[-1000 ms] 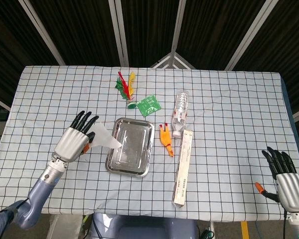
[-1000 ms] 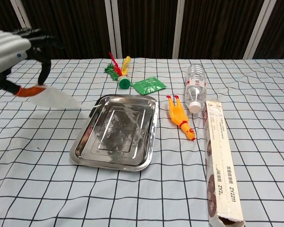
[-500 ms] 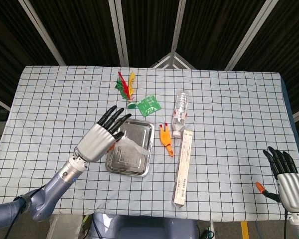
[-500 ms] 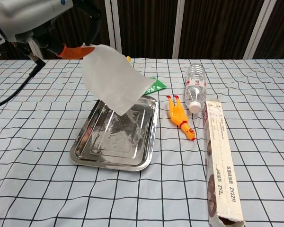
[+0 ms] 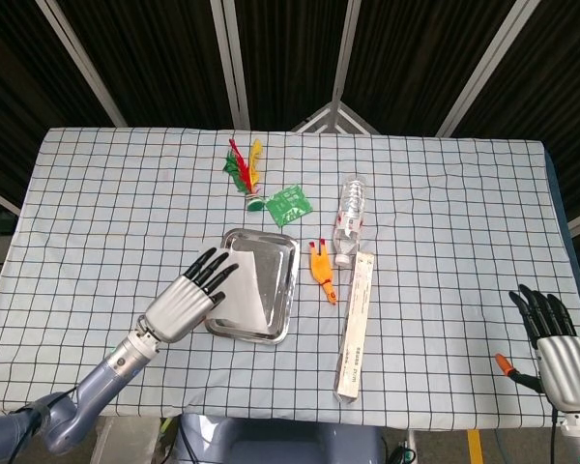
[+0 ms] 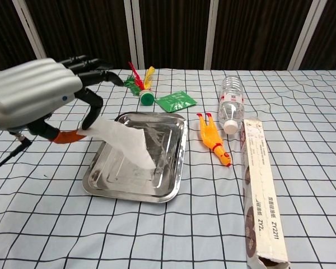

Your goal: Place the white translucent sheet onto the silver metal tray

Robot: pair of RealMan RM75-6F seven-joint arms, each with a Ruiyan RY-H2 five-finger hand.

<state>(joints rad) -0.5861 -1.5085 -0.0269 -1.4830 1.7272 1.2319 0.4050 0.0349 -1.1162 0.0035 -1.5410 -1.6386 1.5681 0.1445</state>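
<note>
The white translucent sheet [image 6: 125,143] hangs from my left hand [image 6: 38,96], pinched at its left edge between the thumb and a finger. It slopes down to the right, and its free end hangs above the silver metal tray [image 6: 171,188]. From the head view the sheet [image 5: 247,288] covers the left and middle of the tray [image 5: 282,243], with my left hand [image 5: 188,299] just off the tray's left rim. My right hand [image 5: 553,346] sits at the table's near right corner, fingers spread, holding nothing.
Right of the tray lie an orange rubber chicken [image 6: 213,140], a water bottle [image 6: 231,102] and a long cardboard box [image 6: 260,188]. Behind the tray are a green packet [image 6: 176,101] and a feathered shuttlecock [image 6: 140,84]. A checked cloth covers the table.
My left hand carried the sheet from left of the tray to above it, then lowered it. The sheet's free end now hangs over the tray. The right hand stayed put.
</note>
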